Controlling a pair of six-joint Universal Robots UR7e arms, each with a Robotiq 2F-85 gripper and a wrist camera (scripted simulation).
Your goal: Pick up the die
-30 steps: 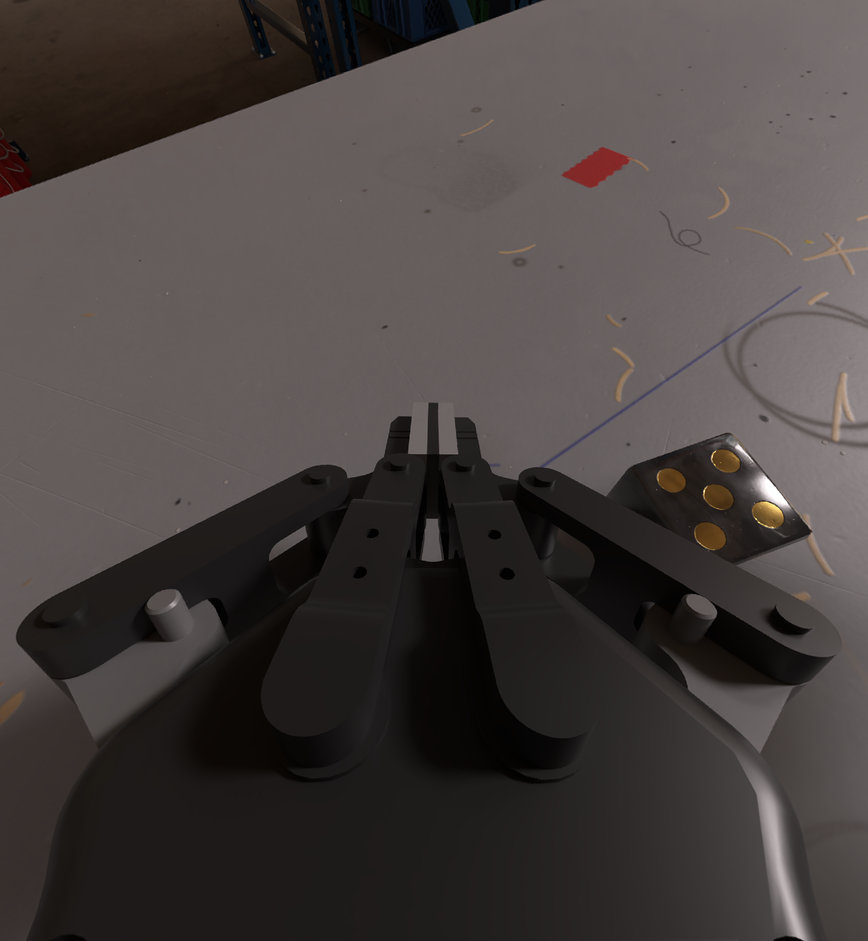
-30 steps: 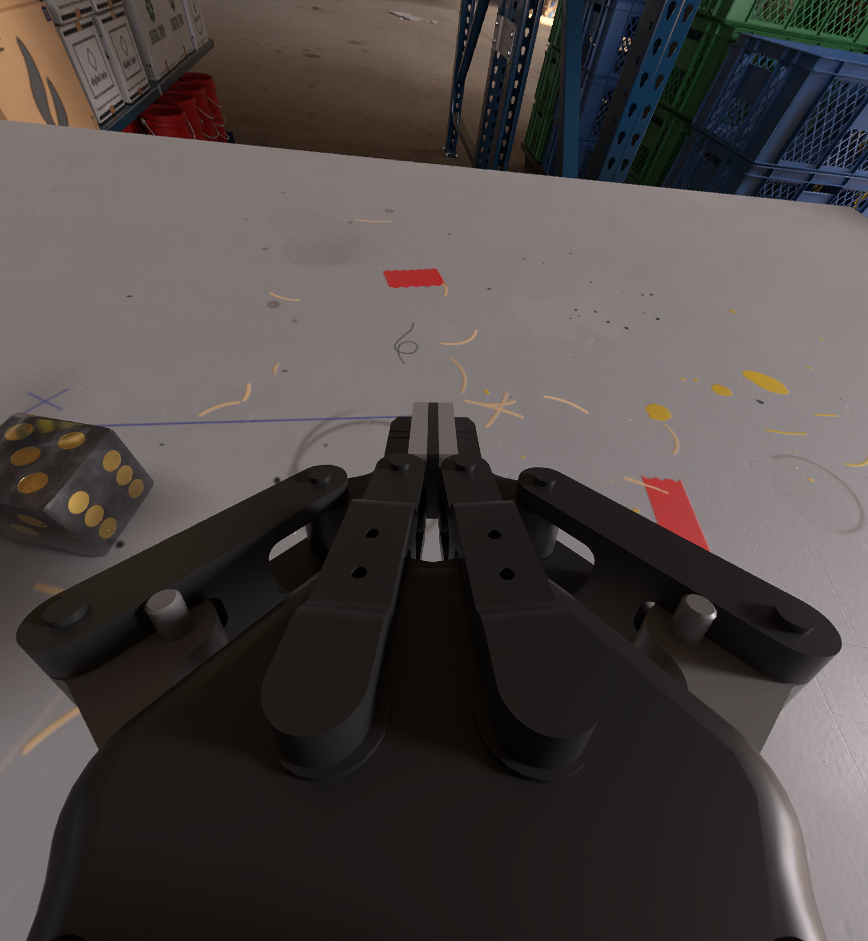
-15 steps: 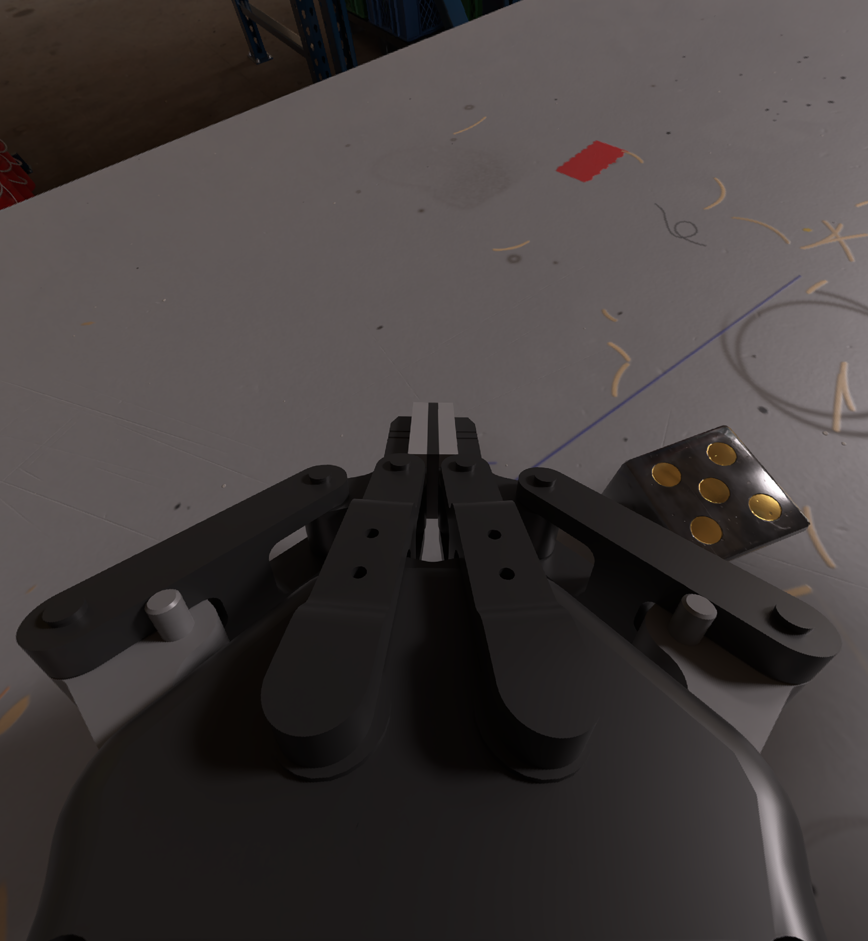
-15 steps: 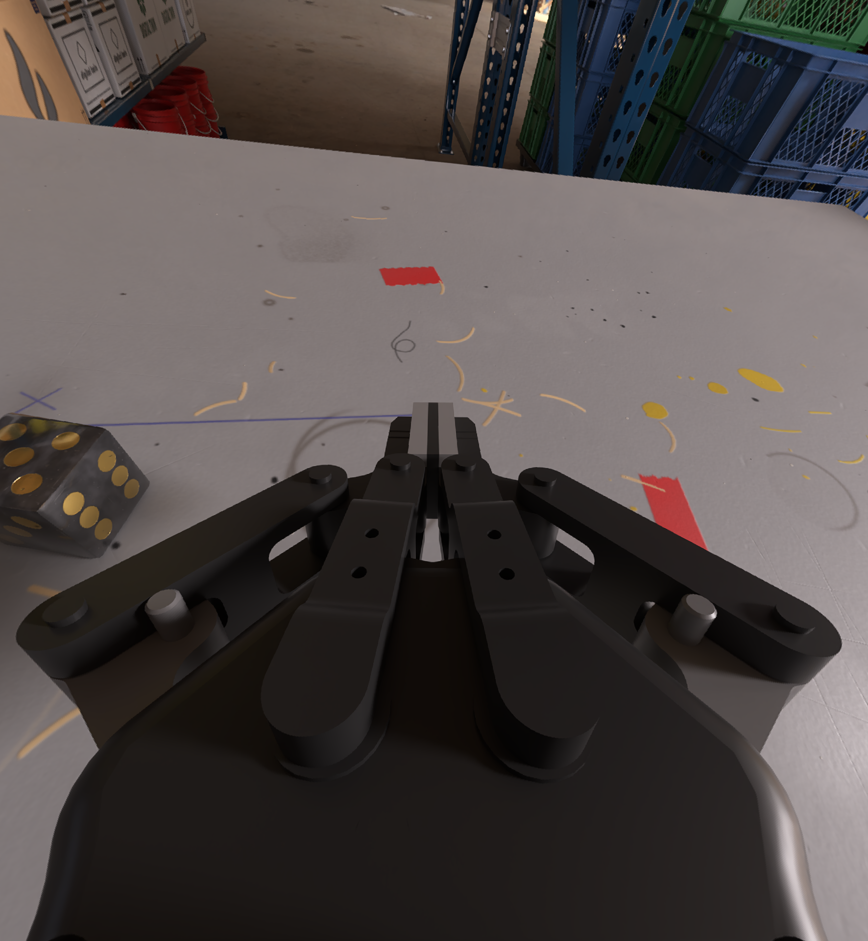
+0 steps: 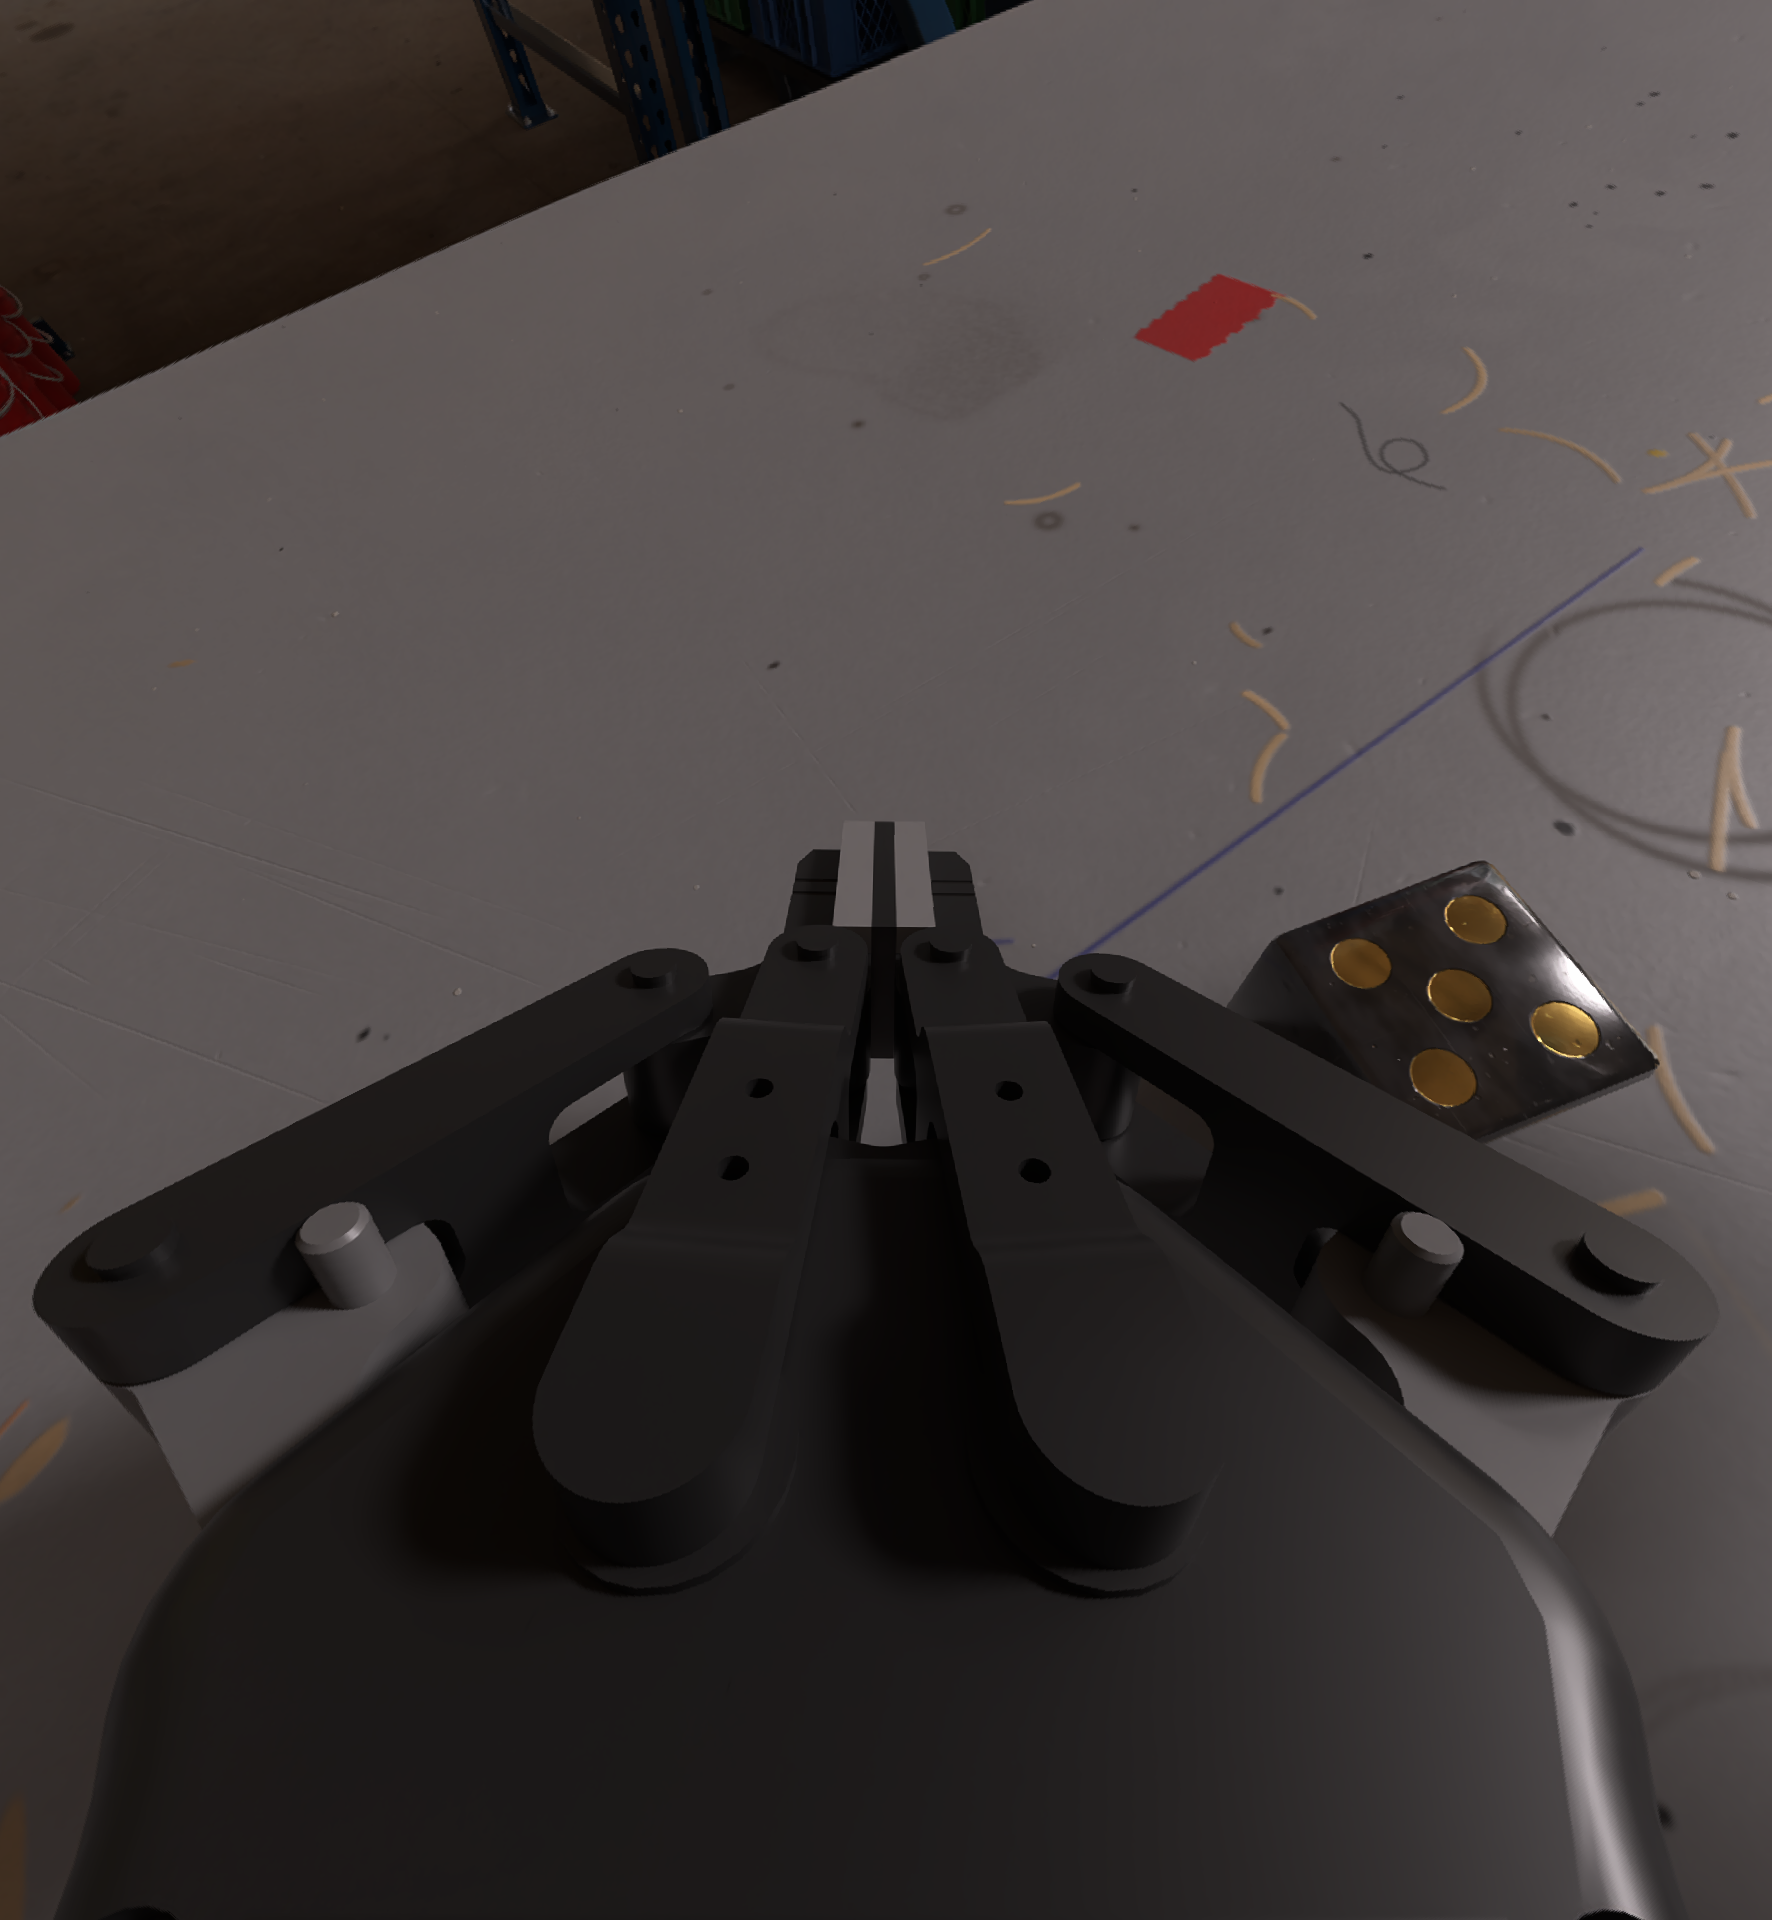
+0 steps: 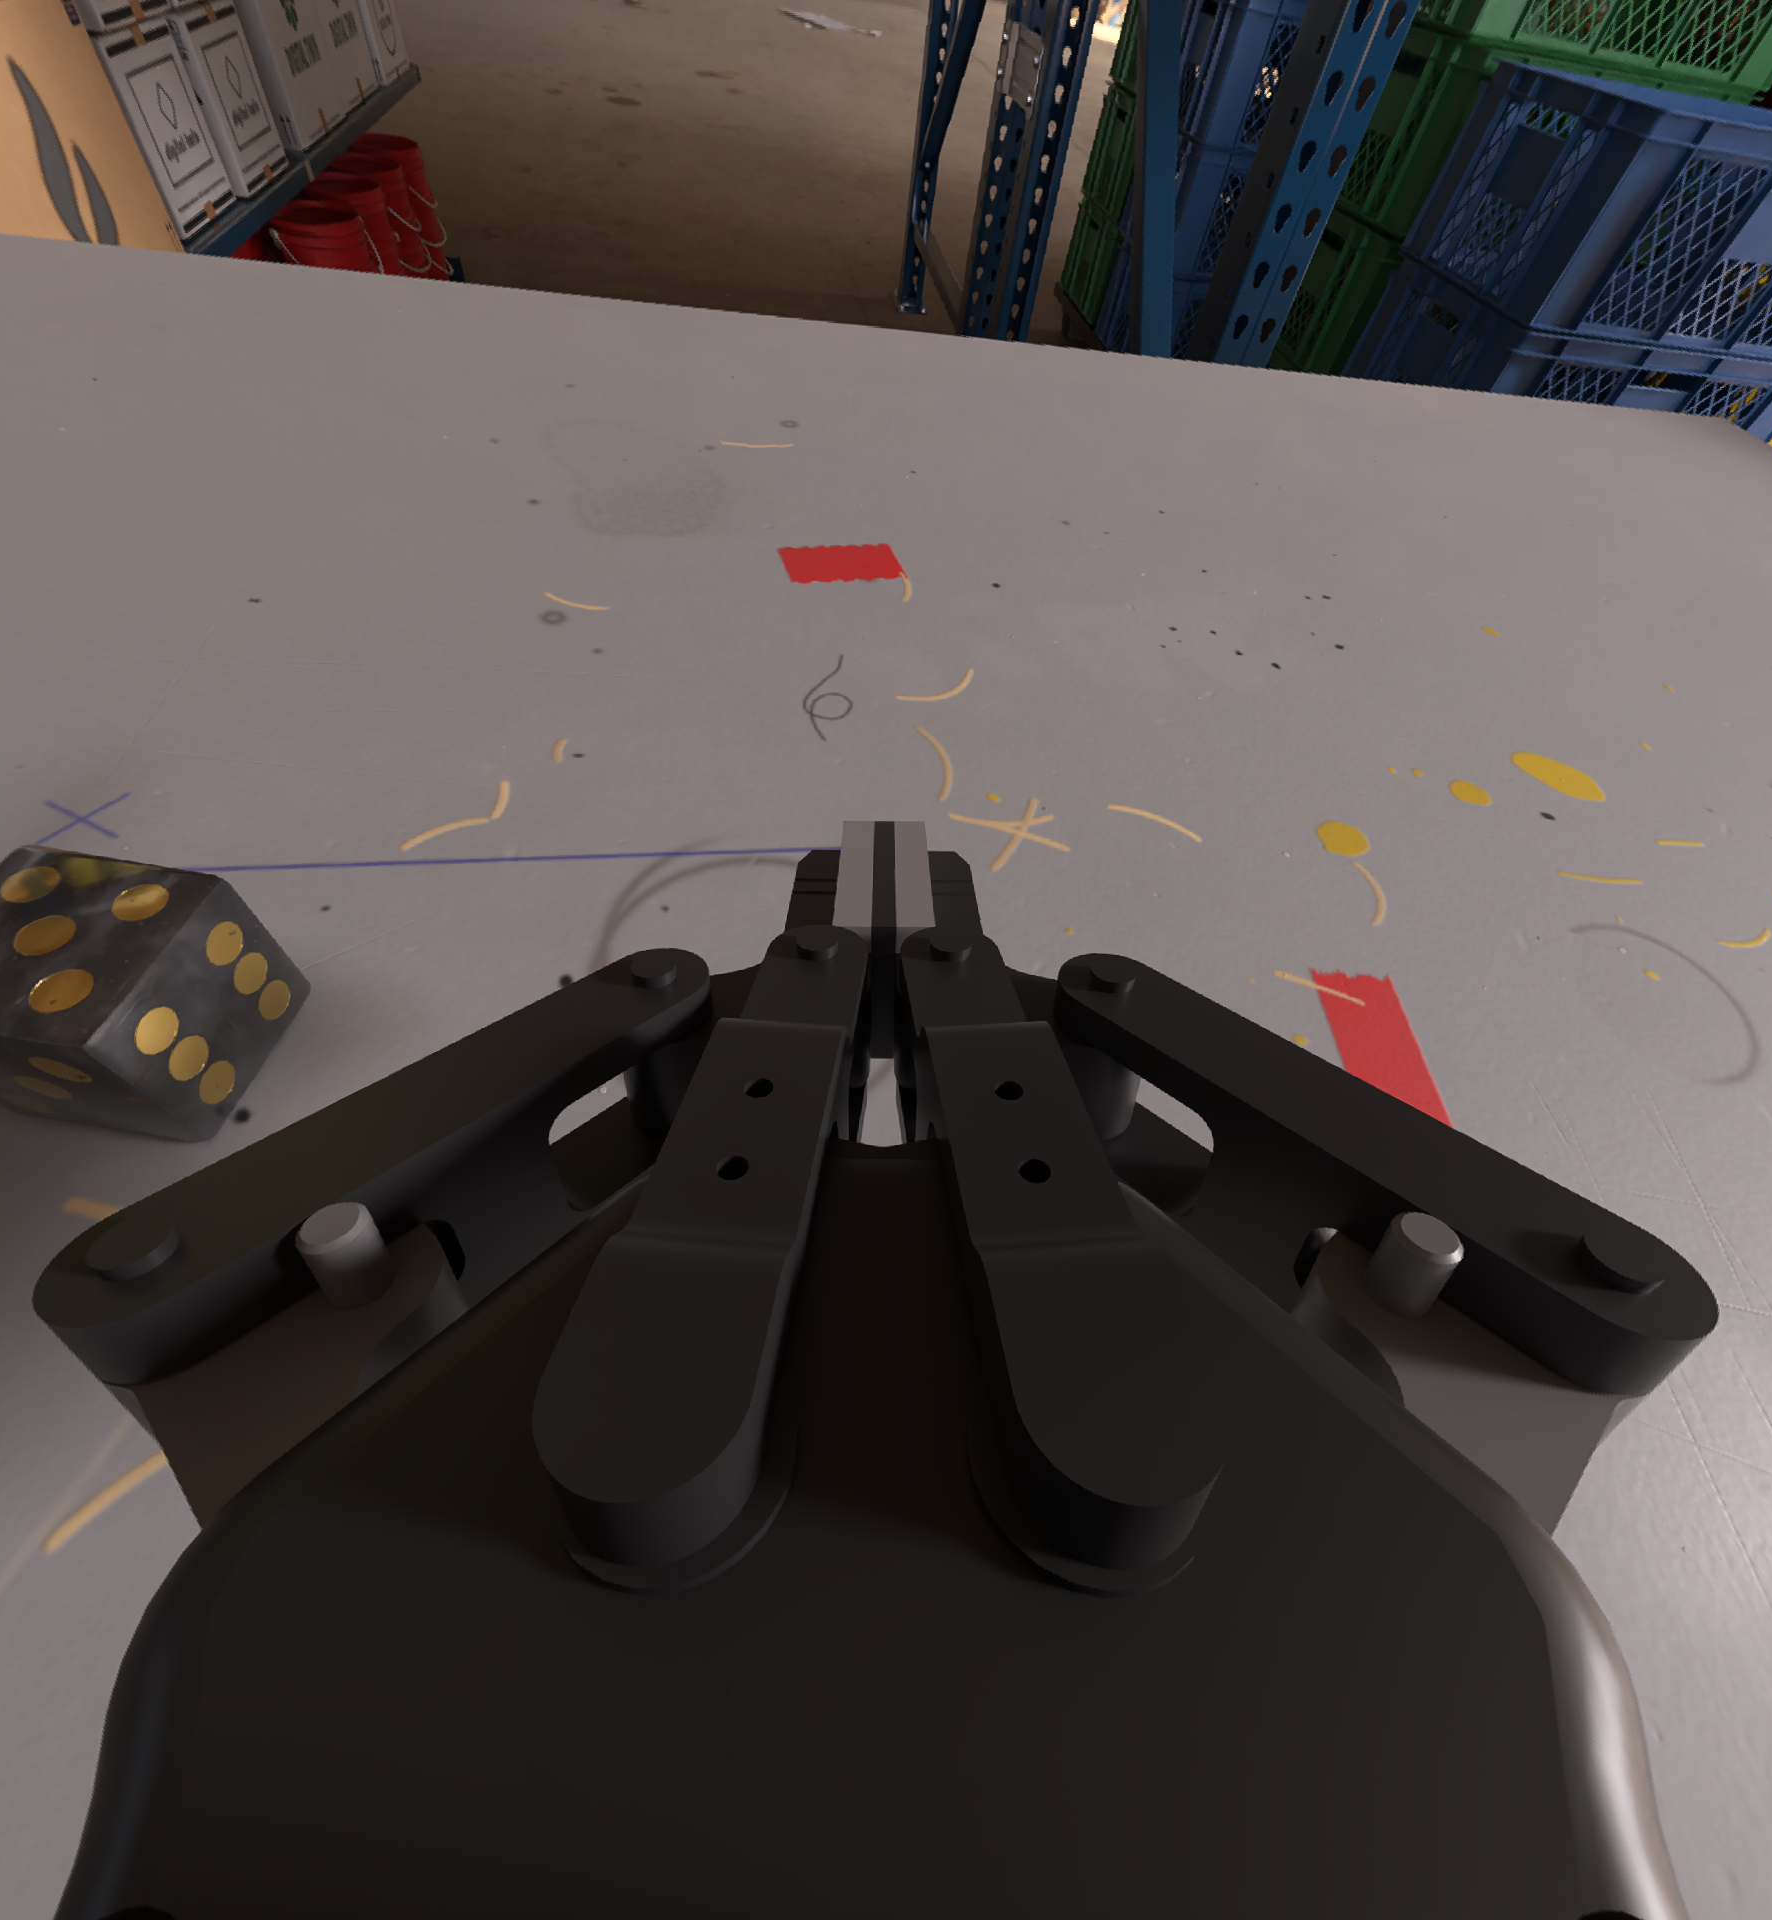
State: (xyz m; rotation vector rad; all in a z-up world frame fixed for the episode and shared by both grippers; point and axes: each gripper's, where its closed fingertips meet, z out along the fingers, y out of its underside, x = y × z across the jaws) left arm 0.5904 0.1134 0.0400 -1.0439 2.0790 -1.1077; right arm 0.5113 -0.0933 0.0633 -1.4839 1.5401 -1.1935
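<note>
The die (image 5: 1464, 997) is a dark marbled cube with gold pips. It lies on the grey table (image 5: 446, 675), just right of my left gripper (image 5: 884, 868) and partly hidden behind its right linkage. My left gripper is shut and empty, above the table. In the right wrist view the die (image 6: 113, 987) lies at the left edge, to the left of my right gripper (image 6: 884, 868). My right gripper is shut and empty, above the table.
Red tape patches (image 6: 840, 563) (image 6: 1381, 1044), pencil marks, yellow paint spots (image 6: 1557, 777) and a thin blue line (image 6: 497, 860) mark the table top. Beyond the far edge stand blue racks with blue and green crates (image 6: 1484, 187), red buckets (image 6: 362, 208) and cardboard boxes (image 6: 20, 114).
Both wrist views have shifted slightly: the die sits a little higher in the left view and further left in the right view. Both grippers stay shut.
</note>
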